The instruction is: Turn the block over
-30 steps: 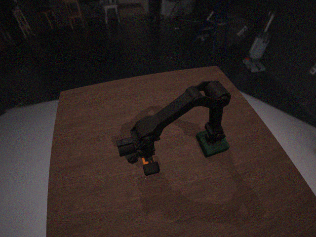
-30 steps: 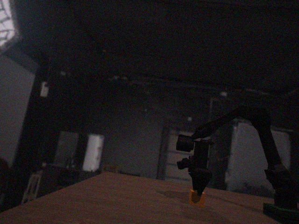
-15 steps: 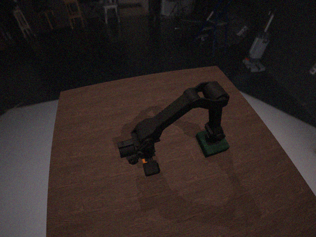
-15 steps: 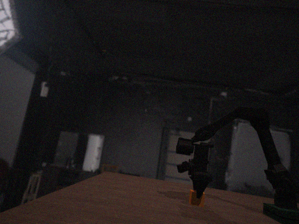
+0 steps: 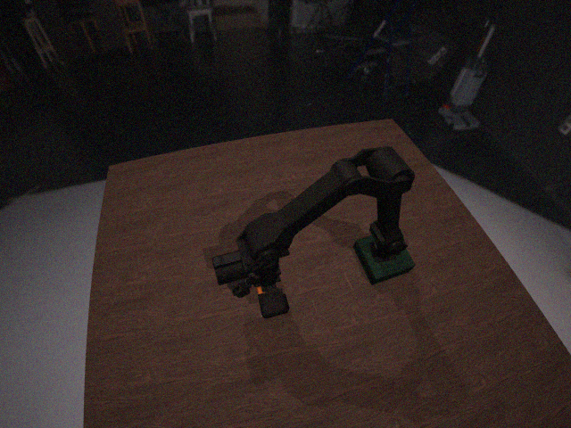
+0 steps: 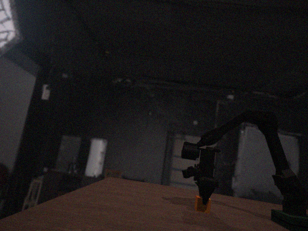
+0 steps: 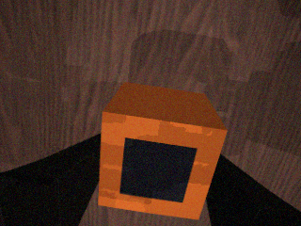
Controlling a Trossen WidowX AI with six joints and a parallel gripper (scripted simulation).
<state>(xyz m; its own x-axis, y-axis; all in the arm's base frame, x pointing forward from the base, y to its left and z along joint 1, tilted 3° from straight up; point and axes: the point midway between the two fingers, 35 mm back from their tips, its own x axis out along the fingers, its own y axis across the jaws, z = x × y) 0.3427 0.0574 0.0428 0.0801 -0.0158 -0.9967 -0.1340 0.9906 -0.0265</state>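
Observation:
The orange block [image 5: 260,290] [image 6: 198,204] [image 7: 111,153] is between the fingers of my gripper [image 5: 266,297] [image 6: 204,201] [image 7: 157,148], which is shut on it. The wrist view shows the marked side, a dark square [image 7: 158,169] framed in orange, facing up toward the wrist camera. One finger stands against each side of the block. The fingers point down. The block is upright, at or very near the table top [image 5: 175,368] [image 6: 119,201] [image 7: 47,61]; any small gap under it cannot be told. In the top view the near finger hides most of the block.
The arm's green base [image 5: 384,267] [image 6: 286,216] stands on the table, to the right of the block in the top and exterior views. The arm arches from it over to the block. The table's far edge shows behind the arm in the top view. The scene is dim, with shadows around the block.

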